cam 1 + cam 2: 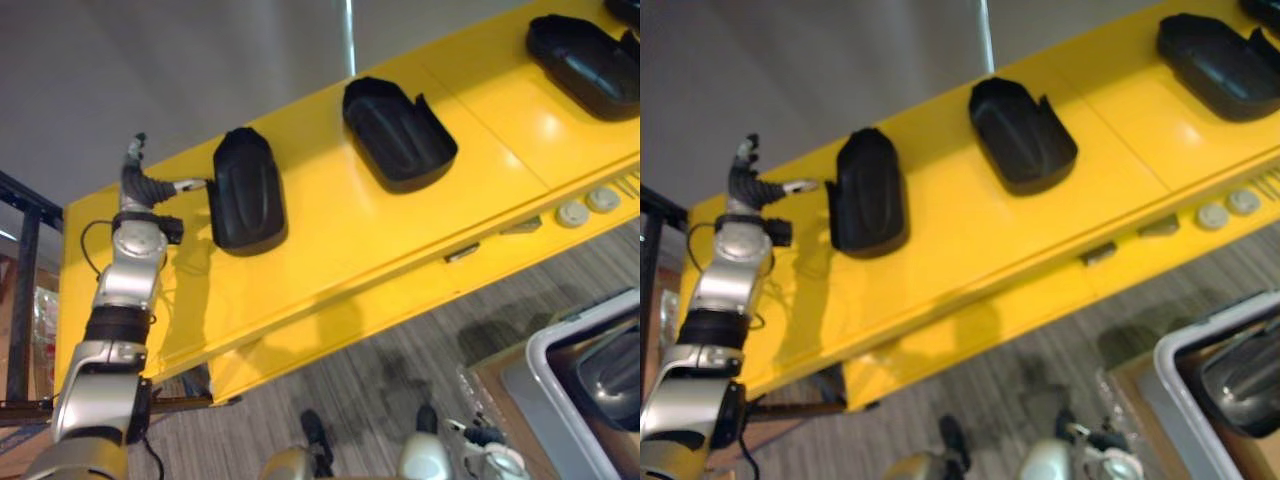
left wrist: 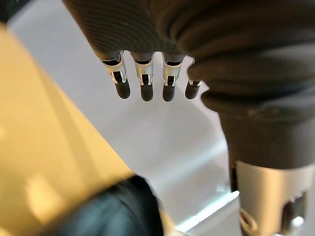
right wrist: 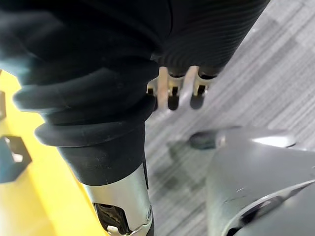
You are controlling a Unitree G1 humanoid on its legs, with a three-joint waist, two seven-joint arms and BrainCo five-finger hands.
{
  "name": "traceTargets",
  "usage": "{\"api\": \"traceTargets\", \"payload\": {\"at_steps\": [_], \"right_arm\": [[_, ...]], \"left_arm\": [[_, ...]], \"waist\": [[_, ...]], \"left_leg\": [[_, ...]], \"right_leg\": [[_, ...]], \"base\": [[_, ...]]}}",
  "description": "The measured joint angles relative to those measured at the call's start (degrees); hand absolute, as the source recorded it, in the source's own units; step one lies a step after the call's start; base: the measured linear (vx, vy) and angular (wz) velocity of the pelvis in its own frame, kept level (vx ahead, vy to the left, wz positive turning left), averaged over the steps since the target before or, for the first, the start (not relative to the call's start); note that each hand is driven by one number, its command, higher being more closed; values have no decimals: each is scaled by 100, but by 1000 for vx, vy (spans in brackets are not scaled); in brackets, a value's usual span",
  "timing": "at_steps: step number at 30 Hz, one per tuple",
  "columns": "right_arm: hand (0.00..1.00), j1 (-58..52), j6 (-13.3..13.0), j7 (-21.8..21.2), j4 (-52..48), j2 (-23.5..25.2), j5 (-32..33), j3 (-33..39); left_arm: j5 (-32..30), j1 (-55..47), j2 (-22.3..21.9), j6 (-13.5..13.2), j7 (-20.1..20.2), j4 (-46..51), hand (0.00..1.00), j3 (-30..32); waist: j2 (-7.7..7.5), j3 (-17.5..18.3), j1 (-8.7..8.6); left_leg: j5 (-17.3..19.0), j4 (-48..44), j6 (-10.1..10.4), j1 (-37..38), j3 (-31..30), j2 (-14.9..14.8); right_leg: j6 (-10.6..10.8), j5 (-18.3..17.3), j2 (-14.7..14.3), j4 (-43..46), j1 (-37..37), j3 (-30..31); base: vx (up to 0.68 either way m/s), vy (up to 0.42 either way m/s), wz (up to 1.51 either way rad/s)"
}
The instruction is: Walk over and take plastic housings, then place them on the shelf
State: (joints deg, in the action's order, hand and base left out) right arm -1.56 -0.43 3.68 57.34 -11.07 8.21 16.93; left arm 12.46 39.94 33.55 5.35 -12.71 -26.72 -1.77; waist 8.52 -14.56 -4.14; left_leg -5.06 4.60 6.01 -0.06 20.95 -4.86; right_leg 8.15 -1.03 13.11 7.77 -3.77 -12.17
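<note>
Three black plastic housings lie on the yellow shelf (image 1: 330, 250): one at the left (image 1: 247, 192), one in the middle (image 1: 398, 133), one at the far right (image 1: 585, 65). My left hand (image 1: 138, 186) is raised just left of the left housing, open and holding nothing. Its thumb points at the housing's edge, and contact cannot be told. That housing's dark edge (image 2: 118, 211) shows below the straight fingers in the left wrist view. My right hand (image 3: 173, 93) hangs low over the carpet, fingers relaxed and empty. Another housing (image 1: 610, 375) lies in a grey bin (image 1: 545, 365) at lower right.
The tip of a further black part (image 1: 625, 10) shows at the shelf's far right corner. Two pale round knobs (image 1: 588, 207) sit on the shelf's front lip. A black frame (image 1: 25, 280) stands left of the shelf. The bin rests on a cardboard box (image 1: 490, 375).
</note>
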Motion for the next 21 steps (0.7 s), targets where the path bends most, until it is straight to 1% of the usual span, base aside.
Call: {"api": "traceTargets", "payload": {"at_steps": [2,5,6,7,8,9,11,12,14,15,18,21], "right_arm": [[0,1,-115,4,53,-13,-3,157],[0,0,-216,17,101,-50,-23,178],[0,2,-298,24,117,-46,-19,212],[0,-3,-363,31,120,-46,-17,221],[0,2,-478,58,122,-41,1,263],[0,9,-540,85,121,-41,3,276],[0,21,-722,182,108,-41,8,275],[0,21,-796,261,104,-40,8,265],[0,21,-829,278,99,-43,7,262],[0,27,-832,278,84,-43,2,232],[0,18,-831,274,63,-50,-12,91],[0,10,-825,272,27,-57,-24,12]], "left_arm": [[573,-14,148,-114,-5,176,0,-121],[838,-17,356,-186,-13,374,0,-111],[1130,-18,417,-204,5,429,0,-109],[1288,-18,425,-211,15,448,0,-99],[1540,-25,425,-216,30,500,0,-82],[1651,-37,425,-225,29,523,0,-80],[1701,-96,421,-293,19,539,0,-79],[1653,-121,417,-355,-51,539,0,-71],[1581,-142,416,-418,-159,543,0,-39],[1389,-181,404,-431,-295,541,0,139],[1337,-183,394,-394,-372,530,0,313],[1340,-181,316,-358,-396,503,0,323]], "waist": [[0,0,3],[0,0,6],[0,0,4],[0,0,4],[0,0,3],[0,0,0],[0,0,-13],[0,0,-17],[0,0,-30],[0,0,-76],[0,0,-138],[0,0,-158]], "left_leg": [[-22,1,-15,1,-14,1],[-30,2,-20,1,-16,14],[-32,2,-24,1,-16,23],[-33,2,-26,0,-16,29],[-34,2,-27,-2,-18,38],[-34,2,-27,-3,-18,41],[-34,2,-27,-6,-17,49],[-34,2,-27,-7,-17,47],[-35,1,-27,-7,-16,46],[-35,1,-27,-6,-15,42],[-36,1,-27,-2,-3,38],[-36,1,-27,3,5,27]], "right_leg": [[-9,-29,-3,65,-11,-23],[-6,-29,-3,73,-14,-29],[0,-25,5,71,-14,-29],[9,-19,10,71,-14,-29],[19,-13,19,69,-14,-29],[24,-10,22,66,-14,-29],[33,-3,27,57,-14,-26],[32,-2,23,53,-14,-23],[32,-2,19,50,-13,-18],[31,-2,12,48,-13,-11],[29,-1,4,48,-14,4],[28,-1,-4,54,-18,16]], "base": [[-35,5,6],[-36,15,1],[0,0,0],[0,0,0],[0,0,0],[0,0,0],[0,0,0],[0,0,0],[0,0,0],[0,0,0],[0,0,0],[0,0,0]]}}
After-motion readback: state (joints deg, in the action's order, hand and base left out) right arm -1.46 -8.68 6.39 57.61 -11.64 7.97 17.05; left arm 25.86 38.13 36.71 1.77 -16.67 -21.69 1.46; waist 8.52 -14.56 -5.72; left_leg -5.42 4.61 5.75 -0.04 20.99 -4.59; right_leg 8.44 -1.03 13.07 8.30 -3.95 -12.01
